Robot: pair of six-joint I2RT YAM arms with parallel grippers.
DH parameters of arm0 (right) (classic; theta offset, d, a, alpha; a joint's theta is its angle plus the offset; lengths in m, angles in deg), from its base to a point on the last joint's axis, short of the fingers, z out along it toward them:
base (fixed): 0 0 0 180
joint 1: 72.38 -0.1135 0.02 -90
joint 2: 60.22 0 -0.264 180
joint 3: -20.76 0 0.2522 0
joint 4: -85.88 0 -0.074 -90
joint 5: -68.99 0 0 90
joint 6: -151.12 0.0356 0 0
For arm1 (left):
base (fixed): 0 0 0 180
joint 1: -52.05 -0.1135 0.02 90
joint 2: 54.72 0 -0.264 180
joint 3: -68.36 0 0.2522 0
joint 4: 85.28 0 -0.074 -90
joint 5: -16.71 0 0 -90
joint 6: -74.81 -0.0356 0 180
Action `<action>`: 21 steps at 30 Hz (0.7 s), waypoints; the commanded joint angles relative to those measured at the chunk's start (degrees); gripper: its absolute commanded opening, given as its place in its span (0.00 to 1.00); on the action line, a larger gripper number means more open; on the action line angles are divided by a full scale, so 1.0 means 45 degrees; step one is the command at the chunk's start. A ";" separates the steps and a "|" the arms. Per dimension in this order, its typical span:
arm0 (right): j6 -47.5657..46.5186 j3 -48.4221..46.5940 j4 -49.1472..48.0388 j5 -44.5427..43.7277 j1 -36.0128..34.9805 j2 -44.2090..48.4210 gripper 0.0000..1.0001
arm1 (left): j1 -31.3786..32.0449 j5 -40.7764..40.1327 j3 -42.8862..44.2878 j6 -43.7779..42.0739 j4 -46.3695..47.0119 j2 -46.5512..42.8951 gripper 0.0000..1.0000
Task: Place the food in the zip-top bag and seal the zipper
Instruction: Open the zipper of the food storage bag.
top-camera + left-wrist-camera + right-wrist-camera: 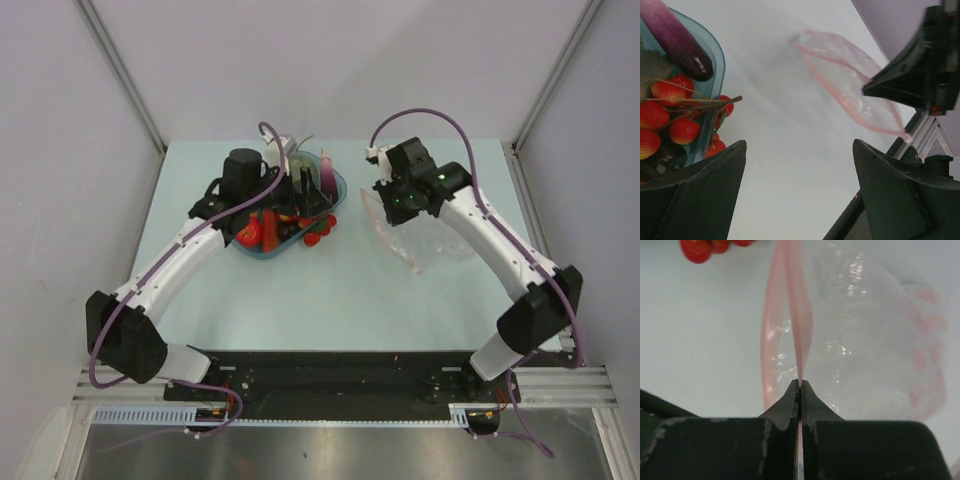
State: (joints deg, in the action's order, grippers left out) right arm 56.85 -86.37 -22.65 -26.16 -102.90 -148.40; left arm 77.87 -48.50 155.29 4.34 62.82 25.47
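Note:
The blue tray (pixel 338 187) holds the food: a red tomato (pixel 248 233), a purple eggplant (pixel 326 172) and small red pieces (pixel 315 237). My left gripper (pixel 296 200) hangs open and empty over the tray's right part. In the left wrist view its jaws (pixel 799 143) frame bare table, with the eggplant (pixel 677 40) and red pieces (pixel 670 95) at the left. The clear zip-top bag (pixel 430 238) lies right of the tray. My right gripper (pixel 386 197) (pixel 800 382) is shut on the bag's pink zipper edge (pixel 796 305), holding one lip up so the mouth gapes.
Some red pieces hang over the tray's right rim (pixel 720 60) toward the bag (pixel 850 85). A strip of bare table separates the tray from the bag. The right arm (pixel 920 70) reaches over the bag from the front right. Grey walls enclose the table on three sides.

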 commanded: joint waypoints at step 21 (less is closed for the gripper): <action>0.4406 0.1664 -0.5110 0.7002 0.1723 -0.0209 0.00 | 0.1508 0.1576 0.0655 0.4016 0.3928 0.4486 0.73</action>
State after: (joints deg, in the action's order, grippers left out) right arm 74.64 -79.83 -42.32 1.69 -96.15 -153.01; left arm 85.26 -45.46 155.22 15.66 74.67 44.09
